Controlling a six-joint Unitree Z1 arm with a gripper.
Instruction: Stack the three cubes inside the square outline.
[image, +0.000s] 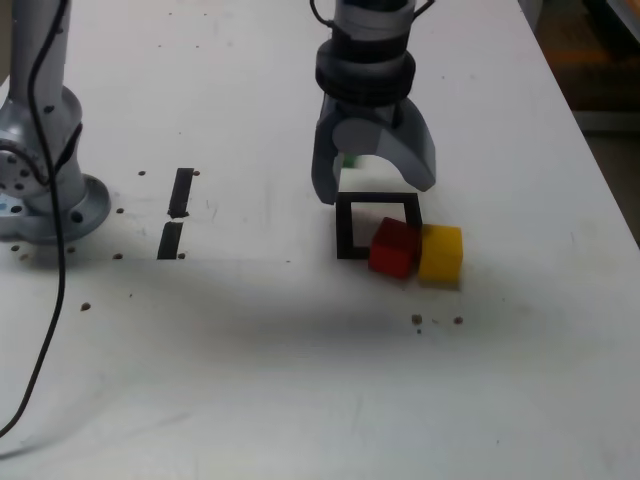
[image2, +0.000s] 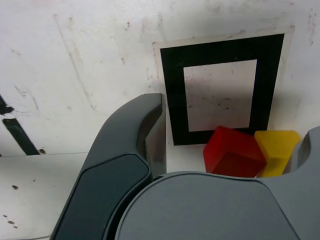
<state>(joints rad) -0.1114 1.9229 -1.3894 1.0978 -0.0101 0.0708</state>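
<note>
The hollow square outline of thin black tape (image: 378, 224) is lying on the white table (image: 300, 380), its white centre bare. A small solid red cube (image: 393, 247) is sitting tilted across the outline's corner nearest the exterior view's right, touching a small solid yellow cube (image: 440, 253) just outside. A sliver of green cube (image: 348, 159) is peeking out behind the grey gripper (image: 372, 190), which is hanging with its jaws spread apart, gripping nothing, over the outline's far edge. Two short black tape strips (image: 176, 212) are lying close together toward the exterior view's left.
</note>
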